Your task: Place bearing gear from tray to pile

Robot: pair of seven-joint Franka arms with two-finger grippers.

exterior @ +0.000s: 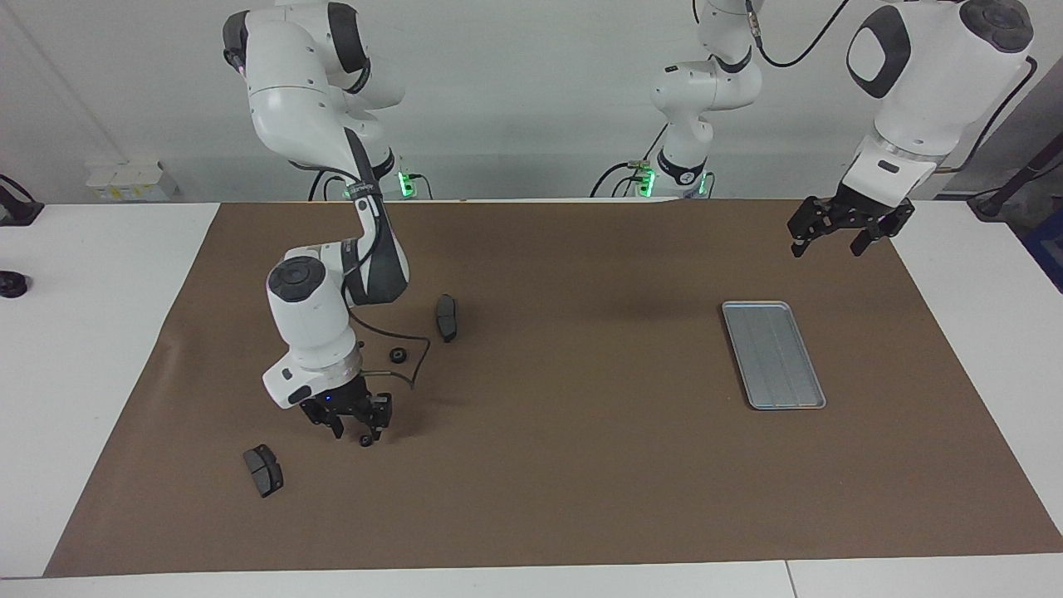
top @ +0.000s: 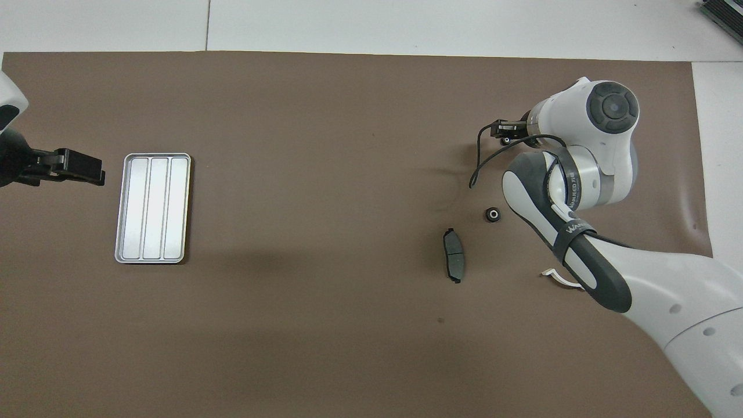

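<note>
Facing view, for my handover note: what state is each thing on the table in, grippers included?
Silvery-grey ridged metal tray: empty, flat.
Small black bearing gear: loose on the mat.
Dark grey curved pad: lying free.
Second dark grey pad: lying free.
White half-ring bracket: mostly hidden under the right arm.
Right gripper: fingers open, low over the mat.
Left gripper: open, empty, raised.

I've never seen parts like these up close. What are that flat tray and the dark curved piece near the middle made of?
The tray looks like bare metal: silvery-grey, dull sheen, pressed ridges and raised rim. The curved piece is matte dark grey, possibly a brake pad's composite on a metal backing; I can't be sure.
</note>
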